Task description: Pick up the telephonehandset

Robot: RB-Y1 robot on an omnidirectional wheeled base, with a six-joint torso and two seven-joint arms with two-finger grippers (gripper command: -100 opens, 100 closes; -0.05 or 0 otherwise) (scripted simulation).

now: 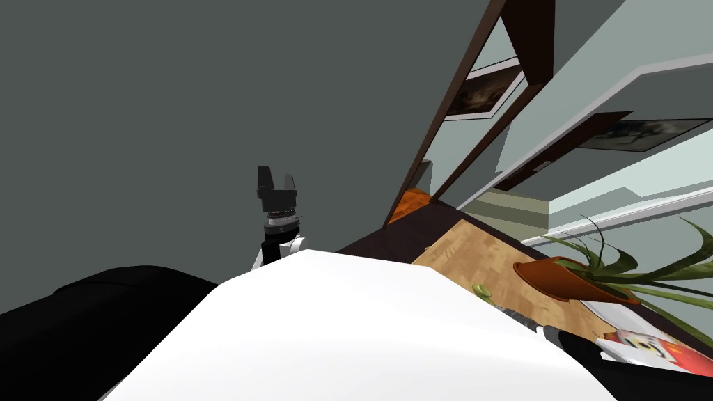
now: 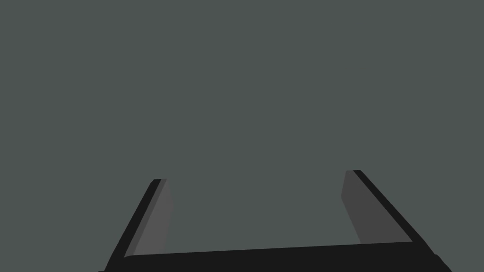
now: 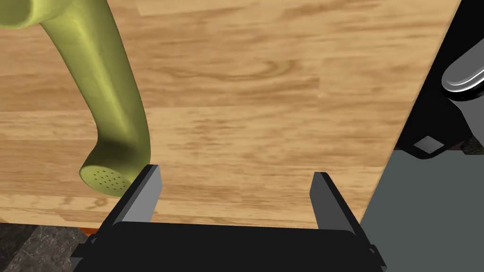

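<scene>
Right gripper (image 3: 235, 172) fingers stand wide apart with nothing between them, hovering low over the table's (image 3: 264, 94) near edge. On the table lies the olive-green handset (image 3: 108, 80). Its perforated end sits just outside one finger (image 3: 144, 193), almost touching the tip, and its curved body runs on across the table, away from the edge. From the head it is a small green shape (image 1: 480, 289) at the table's near side. Closing now would probably catch only air, because the handset lies beside the gap and not in it. Going lower without first shifting sideways could bring that fingertip down on the perforated end, and a curved handset could swivel or rock under such a push. With the edge so near, a nudge might slide it off the table. Farther along the table stands a rust-coloured pot (image 1: 557, 275) holding a plant (image 1: 627, 268) with long green leaves. Its slant looks to be the camera's own. Off the table, the left gripper (image 1: 276, 177) is raised before a grey wall, fingers open and empty.
</scene>
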